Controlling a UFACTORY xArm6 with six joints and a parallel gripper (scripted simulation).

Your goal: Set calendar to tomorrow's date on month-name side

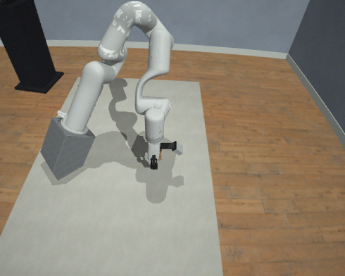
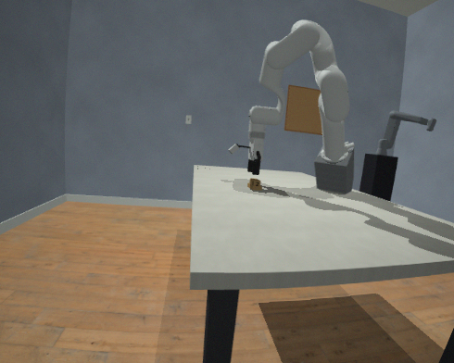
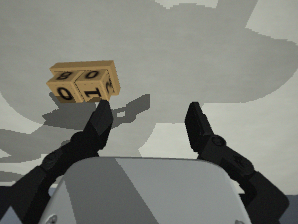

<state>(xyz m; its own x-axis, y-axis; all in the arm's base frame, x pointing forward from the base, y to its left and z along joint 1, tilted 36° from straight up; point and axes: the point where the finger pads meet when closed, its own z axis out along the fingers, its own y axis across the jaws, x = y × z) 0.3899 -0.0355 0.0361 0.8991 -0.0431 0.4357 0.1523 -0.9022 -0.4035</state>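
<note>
Wrist view first: the calendar's tan tray (image 3: 111,67) sits in the upper left of the frame, on the pale table (image 1: 129,229) (image 2: 286,231) (image 3: 200,45). Two cubes stand side by side along it. On the faces toward the bottom of the frame, the left cube (image 3: 65,86) shows a 0 and the right cube (image 3: 93,85) a 1; their upper faces show what looks like an 8 and a 0.

The gripper (image 1: 153,165) (image 2: 255,171) (image 3: 149,110) is wide open with nothing between its black fingers — the left one in the frame overlaps the right cube's lower edge. In the exterior view, the calendar lies just below the fingertips, apart from them, near the middle of the frame. From the top, the arm (image 1: 85,95) (image 2: 334,97) hides most of it — only a tan sliver shows beside the gripper.
</note>
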